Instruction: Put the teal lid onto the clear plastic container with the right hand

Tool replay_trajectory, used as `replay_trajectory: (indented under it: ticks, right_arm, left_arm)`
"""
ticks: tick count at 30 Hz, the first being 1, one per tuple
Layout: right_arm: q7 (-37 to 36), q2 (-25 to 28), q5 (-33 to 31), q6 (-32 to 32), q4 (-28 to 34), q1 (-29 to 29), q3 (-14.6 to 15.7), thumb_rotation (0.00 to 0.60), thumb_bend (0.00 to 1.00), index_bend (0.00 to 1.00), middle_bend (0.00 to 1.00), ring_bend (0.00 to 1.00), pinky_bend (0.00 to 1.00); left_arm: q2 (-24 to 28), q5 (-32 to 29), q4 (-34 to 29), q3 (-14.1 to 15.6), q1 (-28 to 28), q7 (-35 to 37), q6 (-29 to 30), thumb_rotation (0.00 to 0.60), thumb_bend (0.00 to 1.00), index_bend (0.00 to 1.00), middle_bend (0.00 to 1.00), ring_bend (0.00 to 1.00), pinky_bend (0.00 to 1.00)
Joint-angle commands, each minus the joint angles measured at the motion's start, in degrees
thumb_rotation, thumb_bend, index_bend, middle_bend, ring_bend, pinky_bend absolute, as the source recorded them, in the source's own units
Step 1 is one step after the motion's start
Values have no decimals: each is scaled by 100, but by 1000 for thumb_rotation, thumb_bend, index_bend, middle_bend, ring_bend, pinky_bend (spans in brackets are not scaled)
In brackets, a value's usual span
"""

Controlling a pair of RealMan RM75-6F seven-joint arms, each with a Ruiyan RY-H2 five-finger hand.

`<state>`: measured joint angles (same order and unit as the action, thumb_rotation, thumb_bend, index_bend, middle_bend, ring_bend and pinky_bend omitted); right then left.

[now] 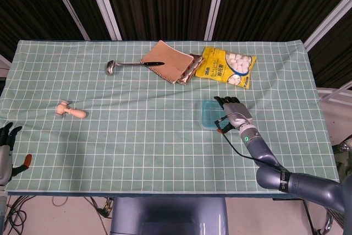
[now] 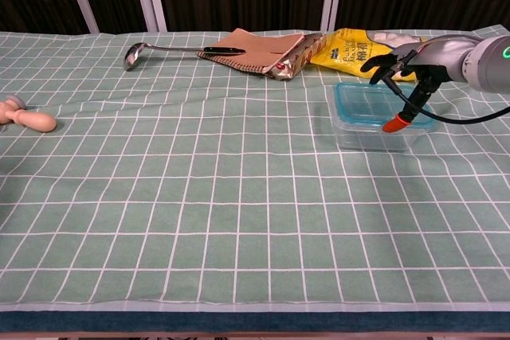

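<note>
The clear plastic container [image 2: 368, 138] stands on the right half of the checked cloth, with the teal lid [image 1: 209, 113] lying flat on its top. My right hand [image 1: 235, 112] is over the lid's right side, fingers spread and nothing gripped. In the chest view its orange thumb tip [image 2: 392, 124] is at the lid's front right edge; whether it touches the lid is unclear. My left hand [image 1: 6, 148] hangs off the table's near left edge, fingers apart and empty, seen only in the head view.
At the back of the table lie a metal ladle [image 1: 124, 65], a brown notebook [image 1: 165, 60] and a yellow snack bag [image 1: 226, 65] just behind the container. A small wooden piece [image 1: 70, 110] lies at the left.
</note>
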<state>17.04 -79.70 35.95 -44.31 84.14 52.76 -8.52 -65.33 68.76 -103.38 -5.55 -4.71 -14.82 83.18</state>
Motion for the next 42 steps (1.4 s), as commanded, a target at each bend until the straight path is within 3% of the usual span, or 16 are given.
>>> replay_trajectory:
  ticks: [1, 33, 37, 42]
  right_arm:
    - [-5, -27, 12, -26, -10, -2, -17, 600, 289, 0, 475, 58, 0]
    - [25, -201, -6, -21, -114, -2, -55, 600, 289, 0, 470, 58, 0]
    - [35, -204, 5, -18, -116, -3, -50, 600, 290, 0, 437, 56, 0]
    - [98, -195, -26, -21, -101, 9, -27, 600, 289, 0, 325, 28, 0]
  left_arm:
    - [0, -3, -2, -1, -1, -4, 0, 600, 348, 127, 0, 0, 0]
    - [5, -8, 4, -8, -2, -8, 9, 600, 348, 127, 0, 0, 0]
    - [2, -4, 8, -7, -1, -12, 15, 600, 348, 127, 0, 0, 0]
    - [3, -13, 8, -14, -3, -8, 13, 600, 348, 127, 0, 0, 0]
